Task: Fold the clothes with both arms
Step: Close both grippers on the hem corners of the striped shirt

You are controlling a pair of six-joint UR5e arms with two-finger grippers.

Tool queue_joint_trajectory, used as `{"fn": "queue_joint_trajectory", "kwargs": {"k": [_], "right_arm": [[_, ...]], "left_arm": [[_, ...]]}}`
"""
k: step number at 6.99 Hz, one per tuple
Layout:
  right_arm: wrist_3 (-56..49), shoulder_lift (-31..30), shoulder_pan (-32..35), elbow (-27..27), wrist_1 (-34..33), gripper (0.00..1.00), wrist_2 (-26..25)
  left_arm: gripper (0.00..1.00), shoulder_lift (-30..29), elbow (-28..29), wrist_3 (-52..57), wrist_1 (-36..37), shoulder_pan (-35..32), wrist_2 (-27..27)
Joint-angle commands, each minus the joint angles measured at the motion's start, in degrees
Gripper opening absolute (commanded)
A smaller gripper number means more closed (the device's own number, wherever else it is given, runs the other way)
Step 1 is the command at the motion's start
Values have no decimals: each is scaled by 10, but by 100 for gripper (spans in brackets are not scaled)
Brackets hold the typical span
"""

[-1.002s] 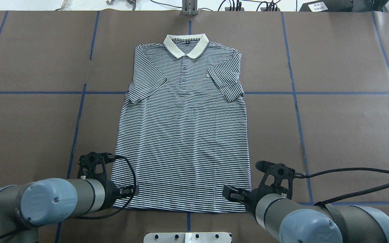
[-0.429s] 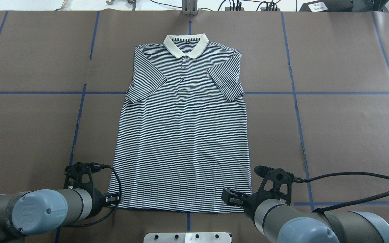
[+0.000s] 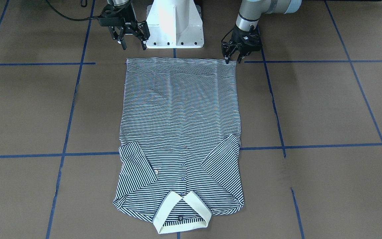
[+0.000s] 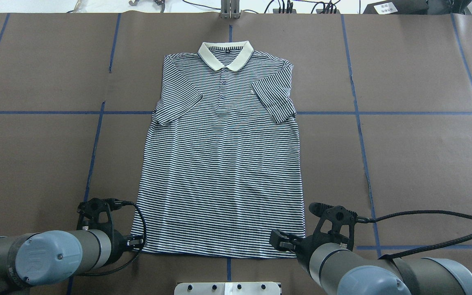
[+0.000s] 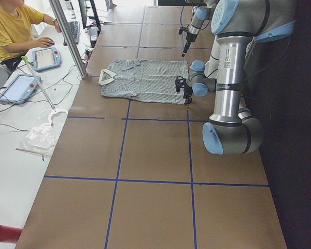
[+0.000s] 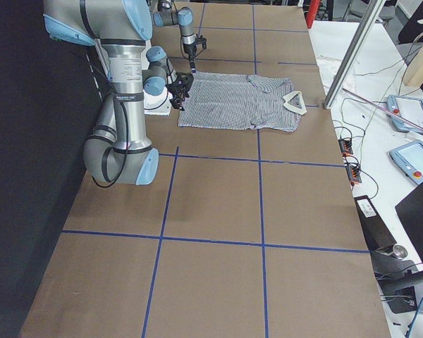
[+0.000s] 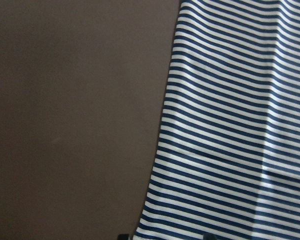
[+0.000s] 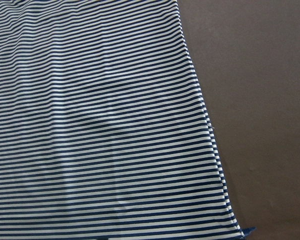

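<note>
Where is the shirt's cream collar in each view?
Front-facing: collar at bottom centre.
Overhead: collar at top centre.
Left side: collar upper left of centre.
Right side: collar upper right of centre.
Left wrist: absent.
Right wrist: absent.
Shared landmark: striped shirt; collar at its end far from the robot.

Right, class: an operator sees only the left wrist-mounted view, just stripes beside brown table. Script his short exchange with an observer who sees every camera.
Operator: Where is my pincer on the garment?
Observer: The left pincer is at the polo shirt's hem corner, on the robot's side.
Operator: And the other arm?
Observer: The right pincer hovers open by the opposite hem corner.
Operator: Are the sleeves spread out?
Observer: No, both sleeves lie folded in over the chest.
</note>
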Motion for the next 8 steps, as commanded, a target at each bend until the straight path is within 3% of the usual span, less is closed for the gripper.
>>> {"fn": "queue_joint_trajectory", "kwargs": {"k": [1, 6, 8], "right_arm": [[1, -2, -3, 0, 0, 88, -5], [1, -5, -5, 0, 1, 88, -8], [1, -5, -5, 0, 1, 88, -8]], "left_arm": [[58, 0, 3, 0, 1, 0, 0], [57, -2, 13, 0, 0, 5, -1], [39, -2, 13, -3, 0, 5, -2]]}}
